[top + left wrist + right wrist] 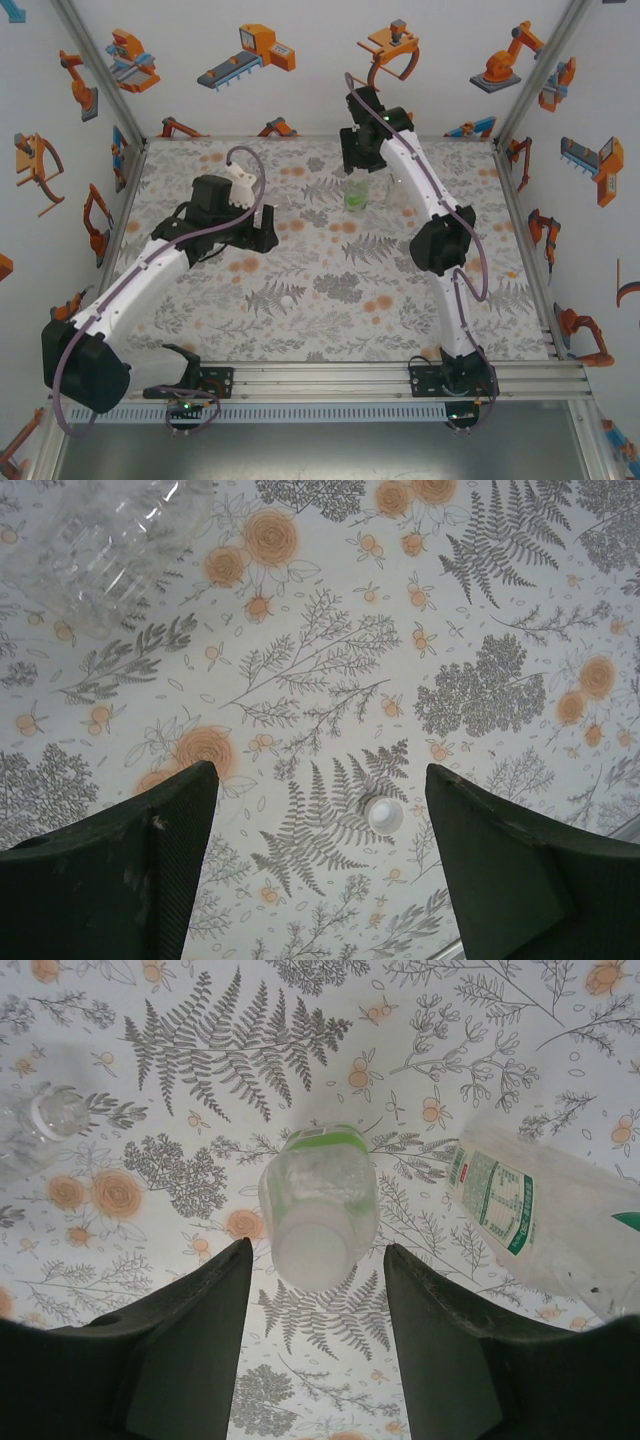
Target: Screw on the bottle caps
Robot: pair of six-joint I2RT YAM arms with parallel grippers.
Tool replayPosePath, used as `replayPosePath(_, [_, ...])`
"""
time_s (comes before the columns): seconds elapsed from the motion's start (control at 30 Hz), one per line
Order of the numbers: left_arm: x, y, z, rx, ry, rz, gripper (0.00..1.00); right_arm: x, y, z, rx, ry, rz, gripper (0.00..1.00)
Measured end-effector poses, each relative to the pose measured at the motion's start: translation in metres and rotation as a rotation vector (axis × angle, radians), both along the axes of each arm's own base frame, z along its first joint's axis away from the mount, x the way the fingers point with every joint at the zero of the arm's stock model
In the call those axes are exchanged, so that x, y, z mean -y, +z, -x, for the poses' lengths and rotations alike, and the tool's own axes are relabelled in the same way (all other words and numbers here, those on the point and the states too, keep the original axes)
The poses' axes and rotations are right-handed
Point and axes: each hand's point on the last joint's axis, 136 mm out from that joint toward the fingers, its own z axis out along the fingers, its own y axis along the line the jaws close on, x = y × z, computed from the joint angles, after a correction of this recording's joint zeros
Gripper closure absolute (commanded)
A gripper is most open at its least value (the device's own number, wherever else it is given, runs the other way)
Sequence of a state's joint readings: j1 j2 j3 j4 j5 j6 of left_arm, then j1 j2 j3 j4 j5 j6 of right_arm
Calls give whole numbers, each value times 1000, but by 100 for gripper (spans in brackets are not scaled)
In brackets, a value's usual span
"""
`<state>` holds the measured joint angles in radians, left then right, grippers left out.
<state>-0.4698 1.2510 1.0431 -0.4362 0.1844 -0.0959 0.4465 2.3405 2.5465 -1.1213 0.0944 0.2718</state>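
- Left pincer (320, 770) stood spread and held nothing. The white cap (384, 815) lay on the table (330, 620) below it, between the fingers, off-centre toward the one on its view's right.
- Right pincer (318, 1245) was also spread, its fingers flanking the upright green-banded bottle (318, 1200) with a thin gap on each side. No pinch was seen. Bottle's top looked whitish, possibly capped.
- Labelled bottle (520, 1210) lay beside that pincer's right finger. Slim clear bottle (40, 1120) lay well off past its left finger.
- Judgement: centre the left pincer over the cap, descend straight and close gently on the rim. A cap this tiny could skid or tip.
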Motion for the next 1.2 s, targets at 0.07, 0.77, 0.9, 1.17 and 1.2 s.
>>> replayPosePath(0.07, [1, 2, -9, 9, -16, -16, 22, 1, 6, 1, 6, 1, -6, 47])
replayPosePath(0.77, [0, -89, -111, -53, -300, -302, 14, 43, 111, 112, 83, -3, -124, 47])
replayPosePath(0.9, [3, -97, -124, 23, -366, -352, 12, 48, 94, 124, 37, -14, -110, 47])
replayPosePath(1.17, [12, -101, -150, 124, -484, -389, 13, 59, 80, 151, -8, -37, -118, 47])
replayPosePath(1.2, [12, -101, -153, 128, -497, -387, 14, 61, 81, 154, -7, -41, -121, 47])
